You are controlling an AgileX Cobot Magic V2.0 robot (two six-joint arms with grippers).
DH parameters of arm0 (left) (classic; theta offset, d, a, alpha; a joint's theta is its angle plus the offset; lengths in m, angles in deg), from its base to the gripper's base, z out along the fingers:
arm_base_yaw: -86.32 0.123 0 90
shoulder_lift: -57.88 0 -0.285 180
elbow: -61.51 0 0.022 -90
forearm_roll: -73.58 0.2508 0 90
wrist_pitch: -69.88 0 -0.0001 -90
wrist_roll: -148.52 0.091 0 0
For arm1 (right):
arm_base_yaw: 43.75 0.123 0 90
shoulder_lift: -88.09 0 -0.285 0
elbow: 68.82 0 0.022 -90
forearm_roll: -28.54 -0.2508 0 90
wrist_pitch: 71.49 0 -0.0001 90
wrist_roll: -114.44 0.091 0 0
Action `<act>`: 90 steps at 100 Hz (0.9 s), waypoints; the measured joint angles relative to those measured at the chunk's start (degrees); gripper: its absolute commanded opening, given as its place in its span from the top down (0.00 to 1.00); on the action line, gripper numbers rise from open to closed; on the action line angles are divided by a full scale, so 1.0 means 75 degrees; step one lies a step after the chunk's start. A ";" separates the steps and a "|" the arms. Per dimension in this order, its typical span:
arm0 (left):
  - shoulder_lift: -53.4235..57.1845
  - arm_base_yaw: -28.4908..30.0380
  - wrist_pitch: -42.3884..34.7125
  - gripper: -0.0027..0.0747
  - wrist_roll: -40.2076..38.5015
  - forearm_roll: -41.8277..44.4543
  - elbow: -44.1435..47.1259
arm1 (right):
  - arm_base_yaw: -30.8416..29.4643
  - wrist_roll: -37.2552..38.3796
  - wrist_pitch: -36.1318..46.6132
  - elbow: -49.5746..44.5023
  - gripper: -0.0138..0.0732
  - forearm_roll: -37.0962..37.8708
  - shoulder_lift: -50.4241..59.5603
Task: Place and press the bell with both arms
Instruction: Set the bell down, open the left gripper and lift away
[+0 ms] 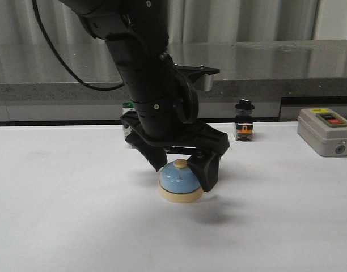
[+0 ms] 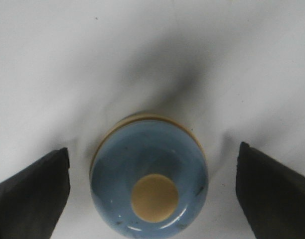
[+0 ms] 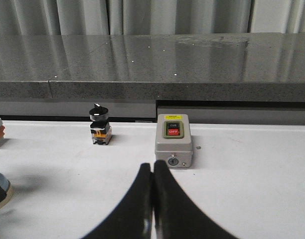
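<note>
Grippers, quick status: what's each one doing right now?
Left gripper: open, fingers either side of the bell, not touching it.
Right gripper: closed, holding nothing.

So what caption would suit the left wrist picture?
Open left gripper straddling the blue bell on the white table, touching neither side.

The bell (image 2: 149, 179) has a glossy, smooth blue dome with small scuffs and a matt cream knob, the table (image 1: 60, 198) looks matt white, and the fingers (image 2: 28, 194) look matt black plastic
</note>
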 measured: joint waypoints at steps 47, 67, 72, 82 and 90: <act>0.1654 0.0353 0.0034 0.13 0.0000 0.0048 0.0061 | 0.0000 0.0000 0.0000 0.0000 0.91 0.0000 0.0000; 0.2846 0.1221 0.0049 0.13 0.0000 0.0157 0.0624 | 0.0000 0.0000 0.0000 0.0000 0.91 0.0000 0.0000; 0.3171 0.1498 0.0049 0.13 0.0000 0.0155 0.0857 | 0.0000 0.0000 0.0000 0.0000 0.91 0.0000 0.0000; 0.3877 0.2096 -0.0046 0.13 0.0000 0.0161 0.1483 | 0.0000 0.0000 0.0000 0.0000 0.91 0.0000 0.0000; 0.4551 0.2627 -0.0212 0.13 0.0000 0.0161 0.2030 | 0.0000 0.0000 0.0000 0.0000 0.91 0.0000 0.0000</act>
